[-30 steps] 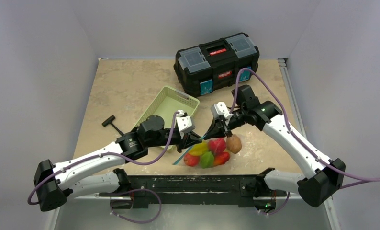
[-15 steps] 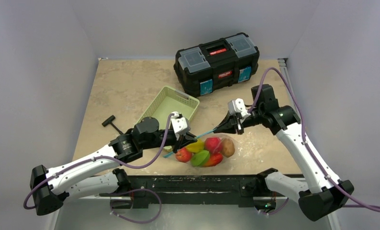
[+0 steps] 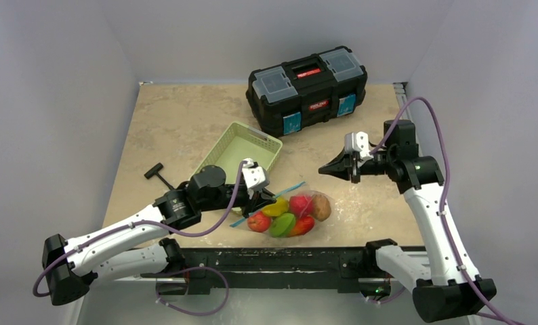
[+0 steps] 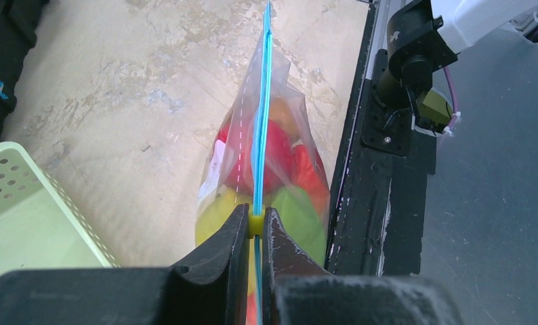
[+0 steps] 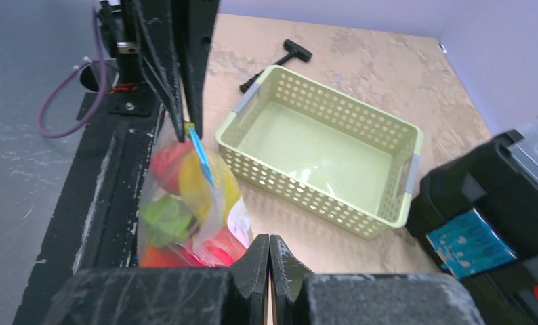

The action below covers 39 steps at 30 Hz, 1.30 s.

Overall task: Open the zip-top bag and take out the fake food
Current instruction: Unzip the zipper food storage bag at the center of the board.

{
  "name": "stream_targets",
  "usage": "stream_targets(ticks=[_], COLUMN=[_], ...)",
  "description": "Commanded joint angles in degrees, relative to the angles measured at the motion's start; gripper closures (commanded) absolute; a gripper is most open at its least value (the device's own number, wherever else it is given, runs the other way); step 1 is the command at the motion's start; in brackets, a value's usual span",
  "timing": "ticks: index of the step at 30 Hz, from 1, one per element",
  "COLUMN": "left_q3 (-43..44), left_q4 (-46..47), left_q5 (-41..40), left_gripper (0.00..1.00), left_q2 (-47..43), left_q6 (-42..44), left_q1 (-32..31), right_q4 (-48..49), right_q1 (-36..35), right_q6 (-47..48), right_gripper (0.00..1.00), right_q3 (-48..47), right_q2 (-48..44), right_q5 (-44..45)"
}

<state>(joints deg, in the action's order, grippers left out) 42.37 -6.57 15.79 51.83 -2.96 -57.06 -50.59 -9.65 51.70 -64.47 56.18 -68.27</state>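
- My right gripper [image 3: 322, 169] is moving away from the zip-top bag [image 3: 305, 203]. A second ago it was right beside my left gripper [image 3: 270, 198] at the top of the bag. Now it is hanging in the air toward the right edge of the table [image 3: 171, 122], well apart from the bag.
- Its fingers are pressing tight together and they are holding nothing.
- My left gripper is still pinching the blue zip strip [image 4: 259, 135] near its middle. A little yellow bit is sitting between its fingers.
- One end of the strip is now sticking out free, pointing toward the right gripper.
- The bag is hanging from my left gripper by the near edge of the table, around the middle, just beside the green basket [image 3: 239, 149].
- The fake food [image 3: 283, 220] is all sitting inside the bag, so nothing is coming out yet.
- The strip is looking like one thin line, so I am thinking the bag is not open yet, but I cannot tell for sure.
- I am guessing the right gripper is going to have to come back and grab the bag again.
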Motion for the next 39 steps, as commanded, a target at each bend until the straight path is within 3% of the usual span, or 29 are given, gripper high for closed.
stream_targets(ticks=[1, 28, 31, 32, 36, 38, 39], left_q3=[-0.07, -3.96, -4.01, -3.86, -1.75, -0.98, -0.63], left_q4=[1.01, 1.05, 2.37, 2.91, 4.26, 5.11, 5.48], left_q5=[-0.40, -2.70, -2.00, -1.35, 0.98, 1.87, 2.16], left_gripper=[1.00, 1.00, 1.00, 1.00, 1.00, 1.00, 1.00], left_q2=[-1.76, -4.64, -4.04, -3.51, -0.74, 0.63, 1.36], left_q6=[-0.82, -0.95, -1.32, -1.54, -2.02, -2.45, -2.67], left_q1=[0.19, 0.15, 0.18, 0.19, 0.19, 0.18, 0.19], right_q4=[-0.47, 0.72, -8.27, -11.27, -18.35, -18.30, -17.71], right_q1=[3.37, 8.32, 7.65, 6.33, -3.09, -7.15, -9.16], right_q6=[0.14, -1.92, 7.09, 9.68, 17.04, 17.08, 16.10], right_gripper=[1.00, 1.00, 1.00, 0.92, 0.21, 0.05, 0.03], right_q3=[-1.10, -2.31, -3.24, -3.88, -7.03, -7.96, -8.53], right_q2=[0.22, 1.74, 3.15, 4.95, 9.35, 10.37, 10.76], right_q5=[-0.80, -1.34, -4.60, -5.86, -1.63, -1.00, -0.06])
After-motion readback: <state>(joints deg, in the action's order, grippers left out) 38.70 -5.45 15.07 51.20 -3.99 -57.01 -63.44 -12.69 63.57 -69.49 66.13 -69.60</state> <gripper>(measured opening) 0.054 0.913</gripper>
